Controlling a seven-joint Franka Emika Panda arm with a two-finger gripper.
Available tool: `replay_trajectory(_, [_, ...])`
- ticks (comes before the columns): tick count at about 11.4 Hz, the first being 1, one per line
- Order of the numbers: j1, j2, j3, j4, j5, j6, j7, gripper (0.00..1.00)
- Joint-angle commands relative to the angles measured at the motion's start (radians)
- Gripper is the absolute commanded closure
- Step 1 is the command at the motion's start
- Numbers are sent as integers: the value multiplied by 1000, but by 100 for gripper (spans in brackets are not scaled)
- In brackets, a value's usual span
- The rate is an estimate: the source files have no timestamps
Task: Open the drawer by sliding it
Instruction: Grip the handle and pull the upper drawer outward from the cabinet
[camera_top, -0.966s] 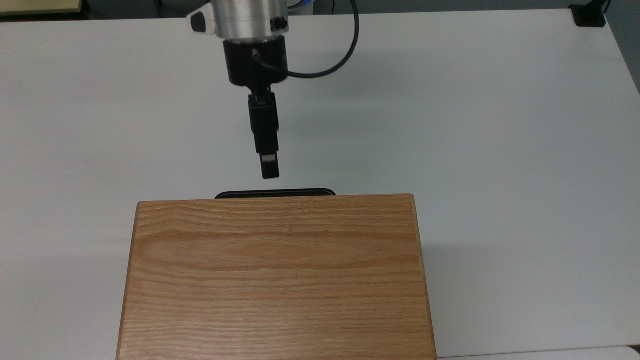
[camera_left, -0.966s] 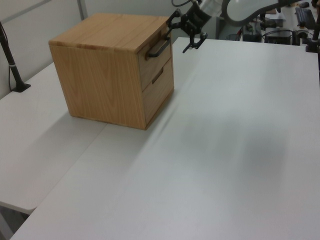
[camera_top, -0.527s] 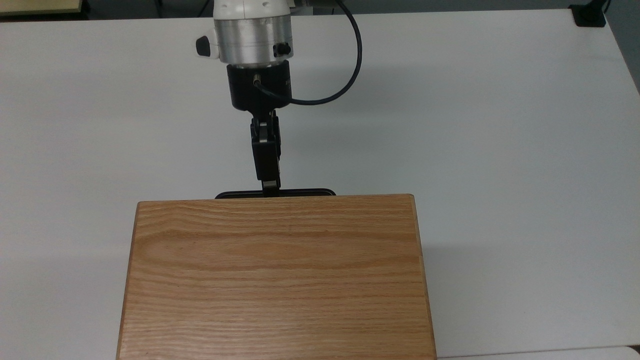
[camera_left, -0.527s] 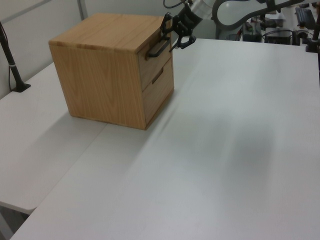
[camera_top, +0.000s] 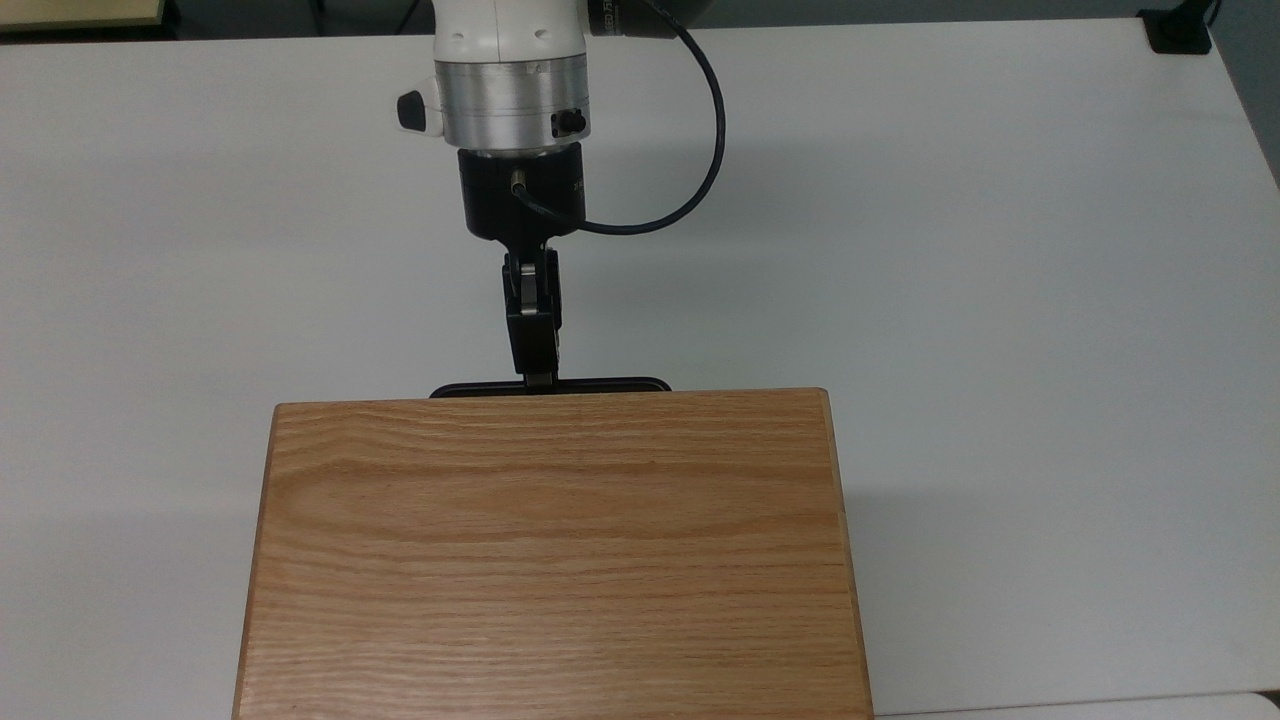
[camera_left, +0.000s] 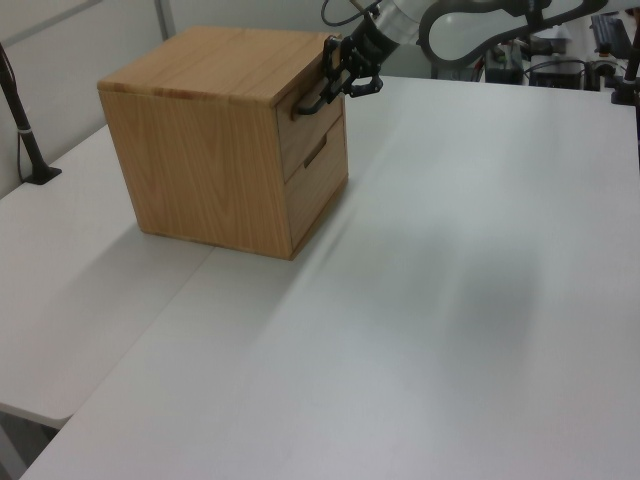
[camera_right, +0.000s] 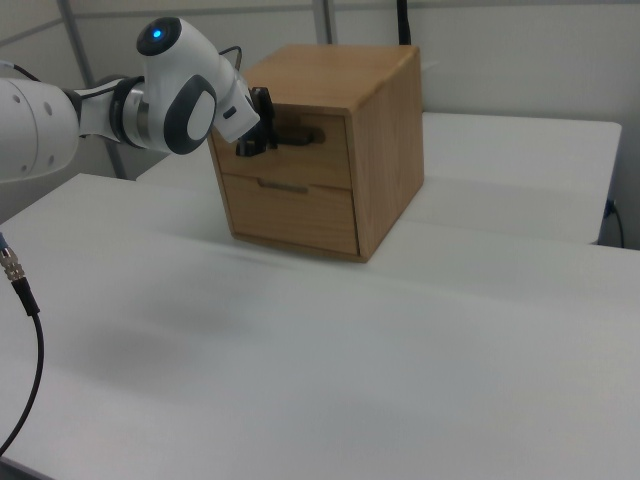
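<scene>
White tabletop (camera_top: 1000, 250) carries the oak cabinet (camera_top: 550, 550), whose upper drawer (camera_right: 300, 140) is seen closed, its black handle (camera_top: 600, 384) met by the gripper (camera_top: 540, 378), jaws closed on it; an unsecured grasp could be lost during pulling, or the cabinet dragged.

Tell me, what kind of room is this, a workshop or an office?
Most likely a robotics lab. A white robot arm works at a small oak cabinet on plain white tables, its gripper at the top drawer's black handle; cables and equipment clutter the far edge.
</scene>
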Motion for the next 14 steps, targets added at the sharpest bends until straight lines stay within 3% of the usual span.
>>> replay_trajectory(1, [10, -82, -13, -73, -17, 17, -8, 93])
replay_trajectory(10, [14, -494, -10, -546, -5, -9, -143, 92])
replay_trajectory(14, [13, -599, -14, -594, 40, -142, -233, 90])
